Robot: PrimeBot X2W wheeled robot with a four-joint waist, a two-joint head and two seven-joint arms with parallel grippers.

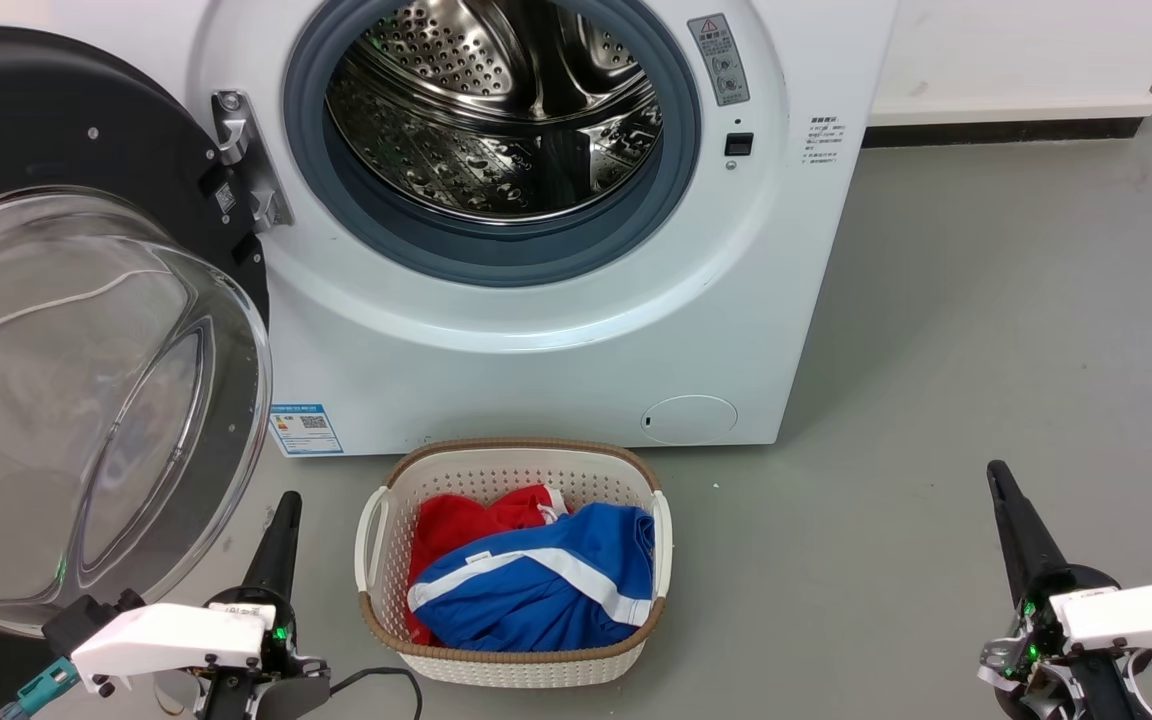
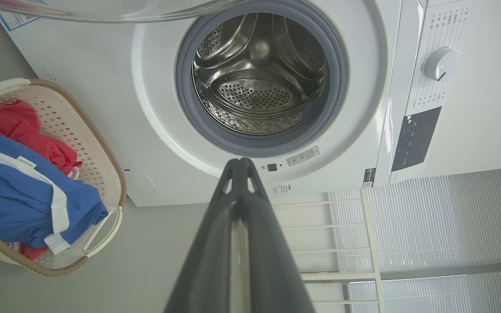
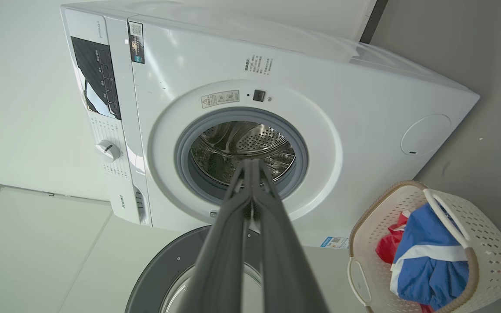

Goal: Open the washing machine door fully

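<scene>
L gripper (image 1: 288, 500) and R gripper (image 1: 996, 470) sit low in front of the washing machine (image 1: 536, 340), fingers pressed together, nothing held. Basket (image 1: 511, 455) just before machine. Washing machine door (image 1: 66, 300) hangs on hinge (image 1: 246, 165) at machine's robot-left side, wide open, bowl bulging roomward. Prob. stiff, heavy-ish; glass slick, breakable, so push black rim at free edge. Round, no long axis; swing axis vertical.

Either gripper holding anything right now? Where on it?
Nothing held. Left gripper and right gripper are both shut, empty, apart from the washing machine door.
</scene>
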